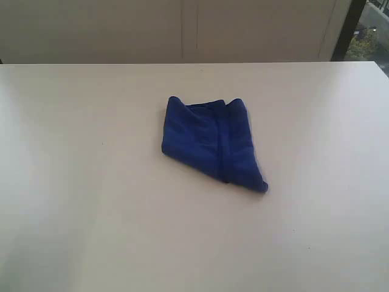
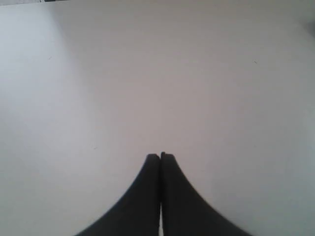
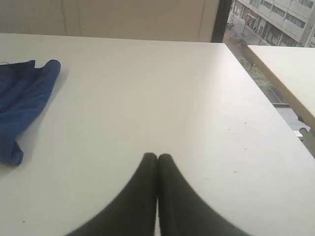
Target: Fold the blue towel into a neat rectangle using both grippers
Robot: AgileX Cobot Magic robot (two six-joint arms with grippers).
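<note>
The blue towel [image 1: 209, 143] lies bunched in a rough, uneven fold near the middle of the white table [image 1: 91, 182], one corner trailing toward the front right. No arm shows in the exterior view. In the right wrist view the towel [image 3: 22, 105] lies at the picture's edge, well away from my right gripper [image 3: 157, 156], whose dark fingers are pressed together with nothing between them. My left gripper [image 2: 160, 156] is shut too, empty, over bare table; no towel shows in that view.
The table's far edge [image 1: 194, 62] meets a pale wall. A dark window frame [image 1: 347, 29] stands at the back right. The right wrist view shows the table's side edge [image 3: 256, 86] and a second table [image 3: 290, 69] beyond a gap.
</note>
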